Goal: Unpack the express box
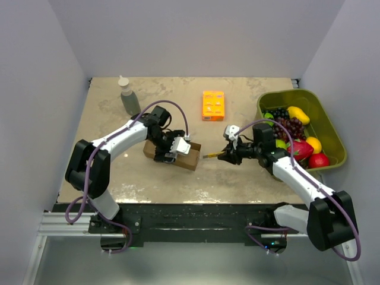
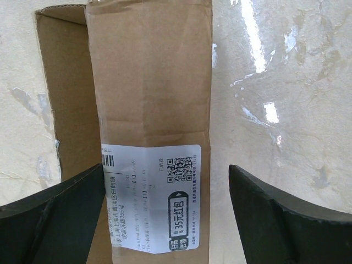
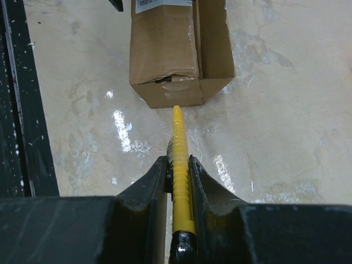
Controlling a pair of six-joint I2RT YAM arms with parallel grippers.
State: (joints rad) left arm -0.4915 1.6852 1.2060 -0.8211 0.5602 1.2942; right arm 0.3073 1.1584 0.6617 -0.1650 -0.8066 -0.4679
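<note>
The express box (image 1: 191, 159) lies on its side mid-table, a brown carton with a white printed label (image 2: 151, 198). In the left wrist view the express box (image 2: 151, 82) runs lengthwise between the fingers, with a flap (image 2: 63, 93) standing out on its left. My left gripper (image 1: 172, 148) is open and straddles it. Its left finger is at the carton's side and its right finger (image 2: 275, 214) stands clear. My right gripper (image 3: 179, 162) is shut on a yellow ribbed cutter (image 3: 179, 143). The cutter's tip points at the taped end of the express box (image 3: 176, 49), a short gap away.
A small orange box (image 1: 213, 105) lies behind the carton. A grey squeeze bottle (image 1: 128, 97) stands at the back left. A green bin (image 1: 329, 127) of toy fruit sits at the right, close to my right arm. A black rail (image 3: 14, 110) edges the table.
</note>
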